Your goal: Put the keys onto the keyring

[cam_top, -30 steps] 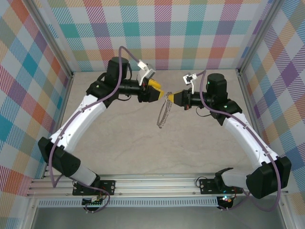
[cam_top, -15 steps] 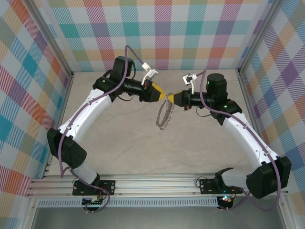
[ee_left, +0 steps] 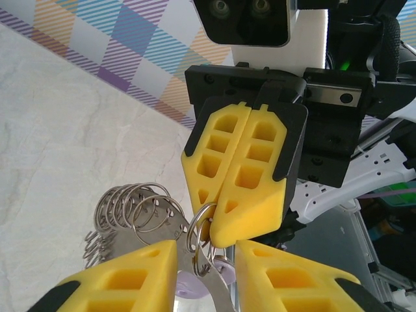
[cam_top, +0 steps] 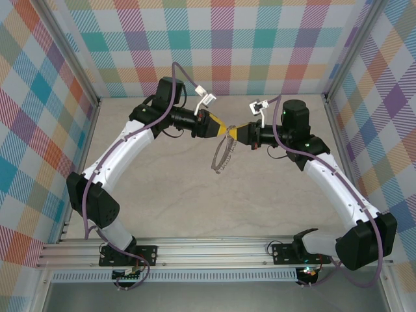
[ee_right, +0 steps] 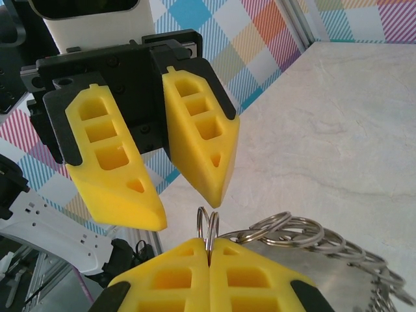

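Fingers of the right gripper (ee_right: 208,244) are clamped tight on the end ring of the thin silver ring-link chain (ee_left: 133,208). Left gripper (ee_left: 206,250) is partly open, gripping nothing. The tiny lilac-headed key (ee_left: 188,287) sits in that gap, just beside the pinched ring; can't tell if it's threaded.

I see my arms (cam_top: 123,153) in white shells with black joints, purple cables (cam_top: 179,70) along them, and yellow hollow-celled fingers (ee_left: 250,169) on black mounts.

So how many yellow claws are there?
2. The left gripper, open, and the right gripper, shut on the keyring, face each other tip to tip over the table.
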